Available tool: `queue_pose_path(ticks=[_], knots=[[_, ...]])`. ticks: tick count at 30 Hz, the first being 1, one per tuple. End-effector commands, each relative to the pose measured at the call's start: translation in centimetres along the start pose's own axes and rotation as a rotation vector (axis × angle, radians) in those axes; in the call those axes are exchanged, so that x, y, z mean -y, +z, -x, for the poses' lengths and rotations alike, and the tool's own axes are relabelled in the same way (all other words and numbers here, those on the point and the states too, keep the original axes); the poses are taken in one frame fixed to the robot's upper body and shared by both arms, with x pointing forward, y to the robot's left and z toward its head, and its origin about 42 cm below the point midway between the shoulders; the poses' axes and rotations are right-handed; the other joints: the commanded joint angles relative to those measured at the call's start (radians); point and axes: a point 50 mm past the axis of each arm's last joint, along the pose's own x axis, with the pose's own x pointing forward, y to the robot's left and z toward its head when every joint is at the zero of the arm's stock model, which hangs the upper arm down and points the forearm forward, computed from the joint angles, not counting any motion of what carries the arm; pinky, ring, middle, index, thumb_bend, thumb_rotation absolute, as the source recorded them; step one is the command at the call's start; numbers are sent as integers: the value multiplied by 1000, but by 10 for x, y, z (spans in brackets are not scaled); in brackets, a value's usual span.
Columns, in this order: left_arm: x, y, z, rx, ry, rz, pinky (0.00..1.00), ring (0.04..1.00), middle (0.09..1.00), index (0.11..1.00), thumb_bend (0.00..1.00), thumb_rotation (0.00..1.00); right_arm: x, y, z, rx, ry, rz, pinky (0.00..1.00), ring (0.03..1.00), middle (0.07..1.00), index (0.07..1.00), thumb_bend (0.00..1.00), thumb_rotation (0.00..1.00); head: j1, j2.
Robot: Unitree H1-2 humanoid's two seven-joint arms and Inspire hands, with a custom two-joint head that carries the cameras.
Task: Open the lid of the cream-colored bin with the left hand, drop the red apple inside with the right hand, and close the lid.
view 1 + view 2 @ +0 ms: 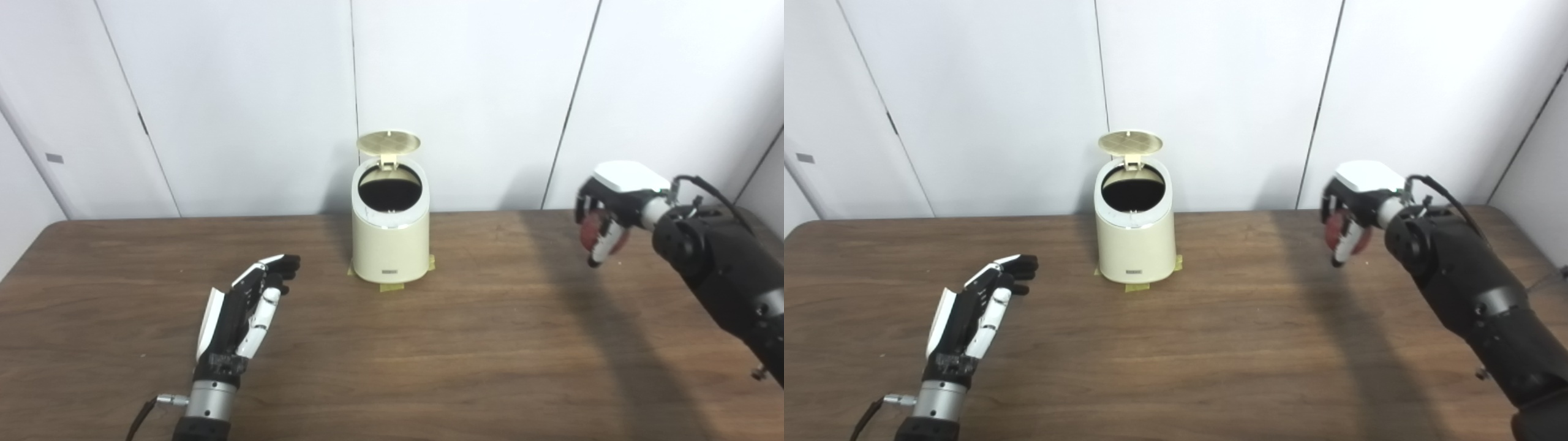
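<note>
The cream-colored bin [390, 245] stands at the back middle of the wooden table [429, 367], its round lid [388, 143] tipped up and its dark inside showing. My right hand [603, 211] hovers above the table to the right of the bin, shut on the red apple [593, 231], which shows partly between the fingers. My left hand [248, 309] hovers well above the table to the front left of the bin, open, fingers stretched toward it and holding nothing.
Yellow tape strips [395, 285] stick out under the bin's base. White wall panels [245, 92] rise just behind the table's back edge. The right arm's dark forearm [723, 275] crosses the table's right side.
</note>
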Motion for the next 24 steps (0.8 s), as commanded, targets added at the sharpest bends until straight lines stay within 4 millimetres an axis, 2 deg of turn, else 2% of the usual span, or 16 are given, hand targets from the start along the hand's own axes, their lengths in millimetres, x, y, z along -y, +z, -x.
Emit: queue_pose_path(ticks=[1,3,5,6,9,11,13,18,24], knots=[[-2,8,-10,50,13,-7,664,740,748,738,360,866,54,-3,9,29,-93,0,369,434,417,500,527,0,-1,0],[-1,7,-10,48,13,-8,658,738,746,737,352,858,68,8,13,71,-102,51,421,465,427,496,529,0,1,0],[-1,7,-10,42,10,-14,653,738,746,737,336,851,81,21,18,114,-110,78,309,375,467,487,531,0,4,-1],[-1,6,-10,38,9,-14,653,737,745,737,334,849,87,28,21,143,-111,91,301,370,431,493,528,0,4,-1],[-1,4,-10,24,4,-12,656,741,749,738,338,837,105,47,30,206,-125,78,258,338,471,485,531,0,2,-2],[0,1,-11,3,6,10,673,752,759,747,367,840,117,61,37,243,-146,53,326,393,426,496,527,0,5,-4],[0,0,-11,-13,10,25,682,756,762,751,381,836,126,73,43,282,-173,36,355,426,445,493,529,0,7,-6],[1,-3,-12,-30,16,30,684,760,771,761,380,849,145,101,59,381,-228,49,377,424,496,500,519,0,4,-7],[2,-5,-13,-30,14,35,677,759,772,764,381,868,164,141,75,489,-316,61,368,426,490,485,521,0,5,-12]])
